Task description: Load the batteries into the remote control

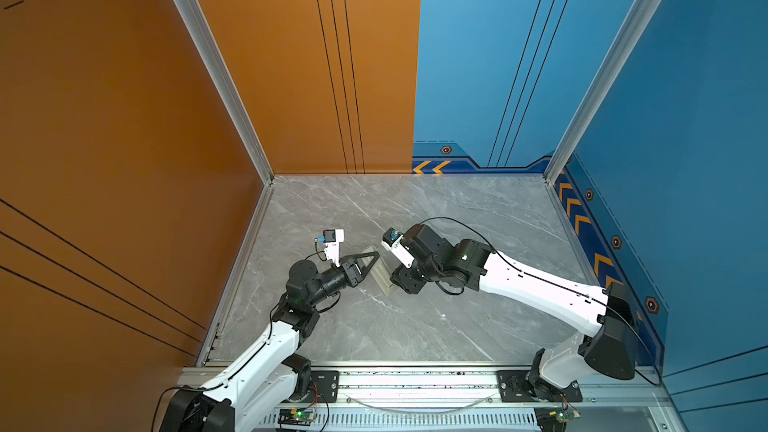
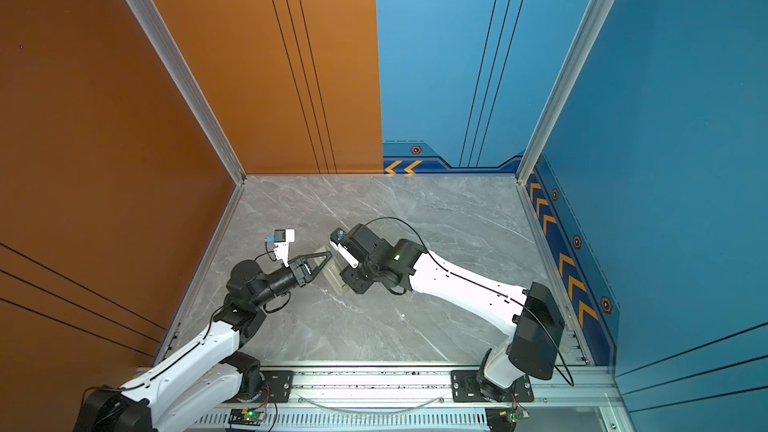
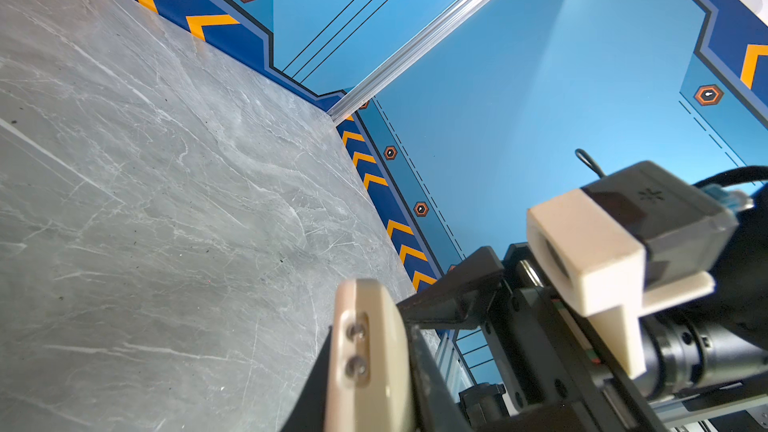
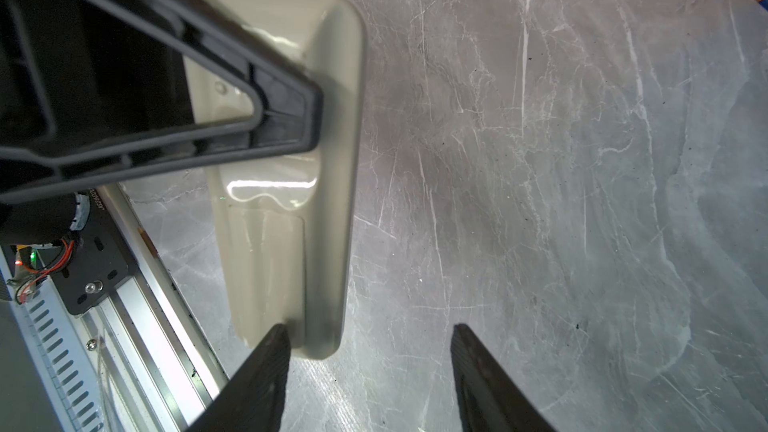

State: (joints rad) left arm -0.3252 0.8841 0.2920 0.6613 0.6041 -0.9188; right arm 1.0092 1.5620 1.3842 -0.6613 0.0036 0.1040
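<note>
The remote control (image 1: pixel 380 273) (image 2: pixel 335 276) is a slim cream handset held up on its long edge over the marble table. My left gripper (image 1: pixel 374 258) (image 2: pixel 326 258) is shut on its far half. In the left wrist view its end face with two small emitters (image 3: pixel 357 349) sits between my left gripper's (image 3: pixel 370 367) fingers. The right wrist view shows its back with the hollowed battery compartment. My right gripper (image 4: pixel 370 330) (image 1: pixel 394 281) stands open at the near end, one fingertip (image 4: pixel 277 336) against the remote's corner and the other well apart. The batteries are out of view.
Orange and blue walls close in the grey marble table (image 1: pixel 415 326) on three sides. An aluminium rail (image 1: pixel 415 384) with both arm bases runs along the front edge. The right arm's white camera mount (image 3: pixel 598 255) hangs close beside the remote.
</note>
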